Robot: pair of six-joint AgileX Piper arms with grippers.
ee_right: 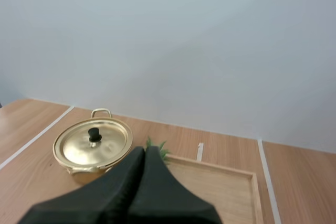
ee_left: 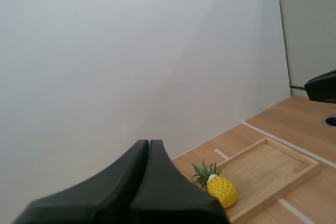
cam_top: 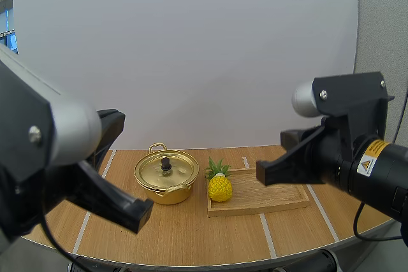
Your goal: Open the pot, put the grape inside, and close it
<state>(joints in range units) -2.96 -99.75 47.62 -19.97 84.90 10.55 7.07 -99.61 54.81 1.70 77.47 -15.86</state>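
Pot [cam_top: 166,179], lid [cam_top: 167,169] on: centre-left of frame. Pineapple [cam_top: 219,188]: at tray [cam_top: 274,197] left end, centre. Left gripper [ee_left: 149,142], right gripper [ee_right: 145,149]: fingers pressed together, empty.

Wooden table [cam_top: 191,234] w/ white lines. Gold pot [cam_top: 167,194], lid [cam_top: 167,169] on, stands left of centre. Wooden tray [cam_top: 274,195] just beside it, pineapple [cam_top: 220,188] at tray's left end.

The left arm [cam_top: 44,151] and the right arm [cam_top: 357,151] are both raised, and each reaches forward and inward toward the middle. The left hand [ee_left: 149,148] is closed into a single dark wedge and grips nothing. The right hand [ee_right: 145,153] is closed and empty in the same way.
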